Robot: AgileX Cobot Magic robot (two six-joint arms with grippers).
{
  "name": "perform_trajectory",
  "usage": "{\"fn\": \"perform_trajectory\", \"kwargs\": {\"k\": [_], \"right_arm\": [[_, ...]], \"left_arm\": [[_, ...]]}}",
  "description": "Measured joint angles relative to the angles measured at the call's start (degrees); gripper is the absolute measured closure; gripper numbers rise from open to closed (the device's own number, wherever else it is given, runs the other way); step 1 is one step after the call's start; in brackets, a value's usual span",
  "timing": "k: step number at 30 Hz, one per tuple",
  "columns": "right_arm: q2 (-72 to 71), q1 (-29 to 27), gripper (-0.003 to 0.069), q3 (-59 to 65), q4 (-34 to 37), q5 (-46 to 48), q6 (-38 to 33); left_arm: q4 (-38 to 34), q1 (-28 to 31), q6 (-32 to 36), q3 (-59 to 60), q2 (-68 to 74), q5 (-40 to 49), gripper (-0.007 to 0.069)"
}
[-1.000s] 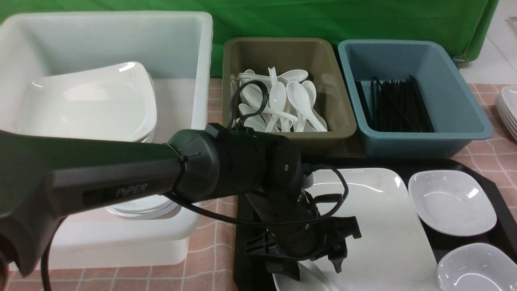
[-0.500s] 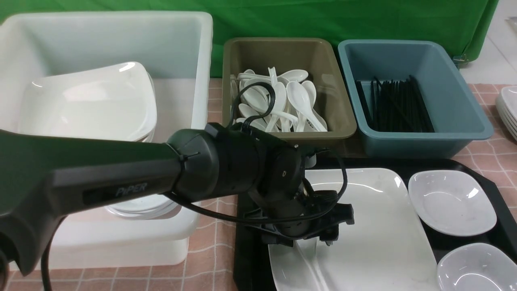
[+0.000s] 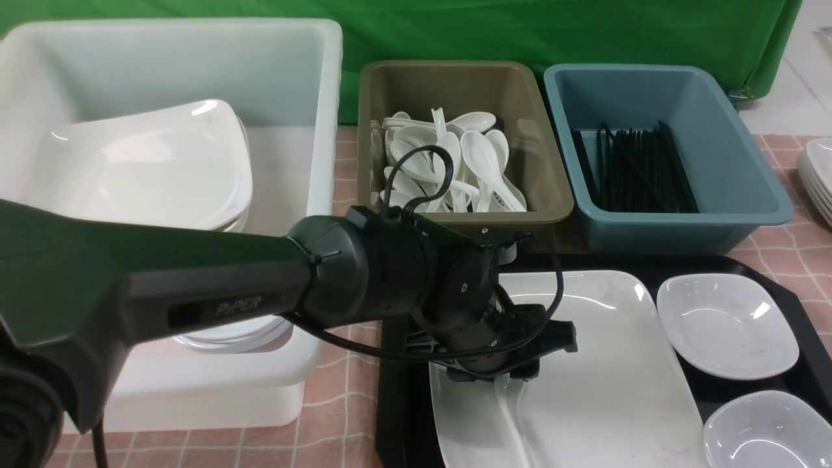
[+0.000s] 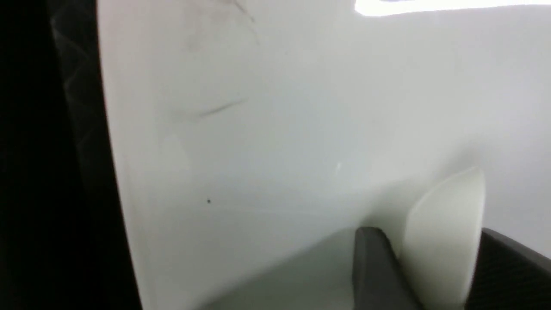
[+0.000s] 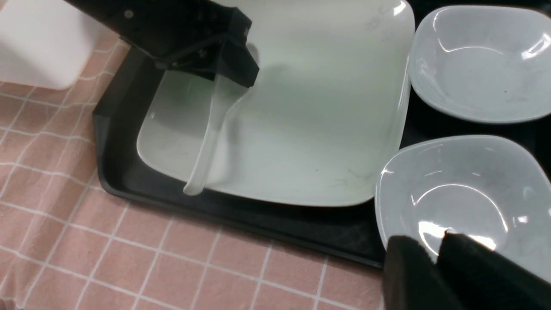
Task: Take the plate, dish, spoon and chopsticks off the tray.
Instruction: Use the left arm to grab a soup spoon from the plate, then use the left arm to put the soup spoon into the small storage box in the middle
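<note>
The black tray (image 3: pixel 396 390) holds the large white plate (image 3: pixel 611 364) and two small white dishes (image 3: pixel 725 325) (image 3: pixel 767 429). The white spoon (image 5: pixel 211 142) lies on the plate, its handle pointing toward the tray's near rim. My left gripper (image 3: pixel 507 377) is closing on the spoon's bowl end (image 4: pixel 447 232), low over the plate. My right gripper (image 5: pixel 434 241) hovers over the near dish's (image 5: pixel 456 198) rim, its jaws a thin slit apart with nothing between them. I see no chopsticks on the tray.
A white tub (image 3: pixel 195 78) with stacked plates stands at the left. Behind the tray, an olive tub (image 3: pixel 403 84) holds several spoons and a blue tub (image 3: pixel 728 104) holds several black chopsticks. More white dishes (image 3: pixel 820 175) sit at the far right.
My left gripper moved from the plate's near edge farther onto the plate and began closing from wide open onto the spoon. The left arm shifted slightly right.
</note>
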Motion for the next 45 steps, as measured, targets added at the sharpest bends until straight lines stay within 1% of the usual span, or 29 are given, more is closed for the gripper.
{"fn": "perform_trajectory", "kwargs": {"k": [1, 2, 3, 5, 6, 10, 13, 17, 20, 21, 22, 24, 25, 26, 27, 28, 32, 34, 36, 39, 41, 43, 44, 45], "right_arm": [[0.00, 0.00, 0.0491, 0.00, 0.00, 0.00, 0.00], [0.00, 0.00, 0.0491, 0.00, 0.00, 0.00, 0.00], [0.00, 0.00, 0.0489, 0.00, 0.00, 0.00, 0.00], [0.00, 0.00, 0.0486, 0.00, 0.00, 0.00, 0.00], [0.00, 0.00, 0.0484, 0.00, 0.00, 0.00, 0.00], [0.00, 0.00, 0.0482, 0.00, 0.00, 0.00, 0.00], [0.00, 0.00, 0.0481, 0.00, 0.00, 0.00, 0.00], [0.00, 0.00, 0.0481, 0.00, 0.00, 0.02, 0.00], [0.00, 0.00, 0.0481, 0.00, 0.00, 0.02, 0.00], [0.00, 0.00, 0.0481, 0.00, 0.00, 0.02, 0.00], [0.00, 0.00, 0.0481, 0.00, 0.19, 0.02, 0.00], [0.00, 0.00, 0.0476, 0.00, 0.42, 0.06, 0.00], [0.00, 0.00, 0.0476, 0.00, 0.42, 0.06, 0.00], [0.00, 0.00, 0.0472, 0.00, 0.66, 0.06, 0.00], [0.00, 0.00, 0.0471, 0.00, 0.66, 0.06, 0.00], [0.00, 0.00, 0.0466, 0.00, 0.79, 0.06, 0.00], [0.00, 0.00, 0.0461, 0.00, 1.05, 0.06, 0.13], [0.00, 0.00, 0.0457, 0.00, 1.13, 0.32, 1.12], [0.00, 0.00, 0.0453, 0.00, 1.13, 1.28, 2.44], [0.00, 0.00, 0.0447, 0.00, 1.19, 2.58, 2.83], [0.00, 0.00, 0.0441, 0.00, 1.24, 3.04, 2.97], [0.00, 0.00, 0.0439, 0.00, 1.24, 3.29, 2.97], [0.00, 0.00, 0.0436, 0.00, 1.24, 3.79, 2.97], [0.00, 0.00, 0.0435, 0.00, 1.24, 4.35, 2.97]], "left_arm": [[0.00, 0.00, 0.08, 0.00, 0.00, 0.01, 0.0387], [0.04, 0.00, 0.28, 0.00, 0.00, 0.01, 0.0410], [0.20, 0.00, 1.22, 0.00, 0.00, 0.38, 0.0468], [0.31, 0.00, 2.11, 0.00, 0.00, 0.81, 0.0550], [0.48, 0.00, 2.36, 0.00, -0.28, 0.97, 0.0568], [1.29, 0.06, 2.66, 0.20, -1.83, 2.77, 0.0570], [2.42, 1.29, 2.73, -0.04, -6.00, 2.98, 0.0570], [2.78, 5.89, 3.44, -5.00, -12.02, 2.77, 0.0570], [2.89, 10.33, 7.73, -12.59, -13.15, 3.00, 0.0570], [2.89, 10.33, 8.03, -13.14, -13.08, 3.00, 0.0570], [2.89, 12.60, 10.73, -17.43, -12.12, 4.15, 0.0570], [2.89, 14.87, 13.12, -22.85, -9.87, 5.75, 0.0570], [2.89, 15.07, 13.12, -23.37, -9.58, 5.75, 0.0570], [2.89, 16.61, 15.01, -27.73, -7.06, 6.77, 0.0570], [2.89, 16.78, 15.21, -27.73, -6.72, 6.85, 0.0570], [2.83, 18.00, 16.84, -31.04, -3.90, 7.12, 0.0570], [3.16, 19.53, 19.76, -36.45, 2.60, 7.26, 0.0568], [3.75, 19.79, 20.74, -37.26, 4.26, 6.78, 0.0564], [4.77, 19.90, 22.25, -37.74, 7.06, 5.07, 0.0540], [4.96, 19.94, 22.51, -37.80, 9.01, 4.25, 0.0466], [5.19, 20.04, 22.51, -37.80, 9.52, 4.56, 0.0381], [5.67, 20.08, 22.57, -37.81, 9.52, 4.99, 0.0315], [5.93, 20.15, 22.57, -37.96, 9.26, 5.75, 0.0260], [6.01, 20.15, 22.57, -37.96, 8.90, 6.65, 0.0225]]}}
